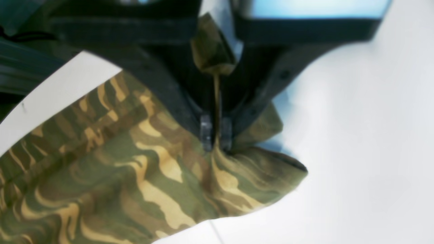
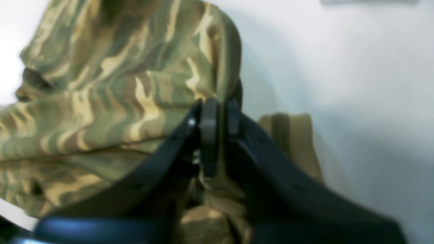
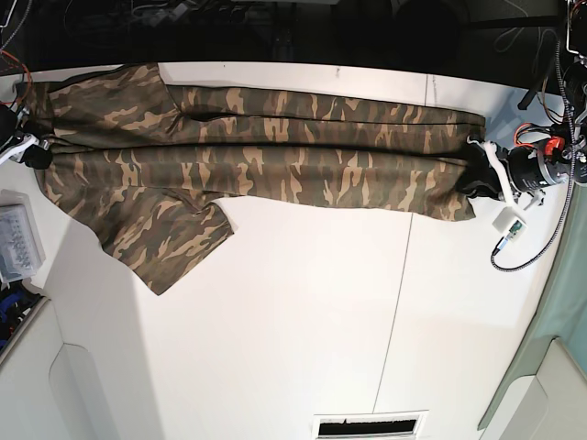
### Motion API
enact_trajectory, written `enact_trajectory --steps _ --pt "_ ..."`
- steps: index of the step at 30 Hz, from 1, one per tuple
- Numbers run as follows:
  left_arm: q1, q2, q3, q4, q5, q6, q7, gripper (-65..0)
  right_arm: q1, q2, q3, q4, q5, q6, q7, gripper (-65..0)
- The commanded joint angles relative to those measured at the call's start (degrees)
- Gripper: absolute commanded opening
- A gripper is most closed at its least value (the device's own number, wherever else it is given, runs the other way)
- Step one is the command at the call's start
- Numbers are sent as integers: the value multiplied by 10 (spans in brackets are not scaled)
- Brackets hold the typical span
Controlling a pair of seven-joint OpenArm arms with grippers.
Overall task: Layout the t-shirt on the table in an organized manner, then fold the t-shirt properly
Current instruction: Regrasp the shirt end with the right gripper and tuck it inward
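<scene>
One camouflage-print cloth t-shirt [image 3: 266, 160] in olive, brown and tan lies stretched in a long band across the far part of the broad white bench [image 3: 303, 321], running from nine o'clock to three o'clock in the base view, with one sleeve flap hanging toward seven o'clock. Only the base view shows this full spread, the thin dark seam line [image 3: 393, 312] across the bench, and both arms at once, two in all.

The left wrist view alone shows the left pincer [image 1: 215, 135] up close: its black fingers are pressed nearly together on a pinched ridge of the t-shirt [image 1: 142, 176], cloth bunching up between them.

The right wrist view, blurred, shows the right pincer [image 2: 218, 117] at a fold of the t-shirt [image 2: 112, 84], fingers narrow with cloth between them; whether they grip or are just slackening I cannot tell.
</scene>
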Motion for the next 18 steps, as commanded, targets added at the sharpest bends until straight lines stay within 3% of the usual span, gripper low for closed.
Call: enact_trajectory --steps 1,2,4,9,13,18 --pt "-6 -6 -7 8 -2 1 -9 -650 8 18 6 9 4 -3 27 -404" --pt "-5 -2 -7 8 3 1 -10 -650 10 18 6 9 4 -4 45 -330" --pt "-3 4 -7 8 12 1 -10 -650 17 18 9 9 4 -4 83 -280" --pt "9 5 -7 8 25 1 -10 -650 80 6 16 9 -22 -16 101 -281" --pt "10 5 -7 8 25 1 -10 -650 142 -19 14 -1 -82 -18 111 -281" --pt "10 5 -7 8 27 1 -10 -650 207 -30 -2 -112 -130 -46 153 -281"
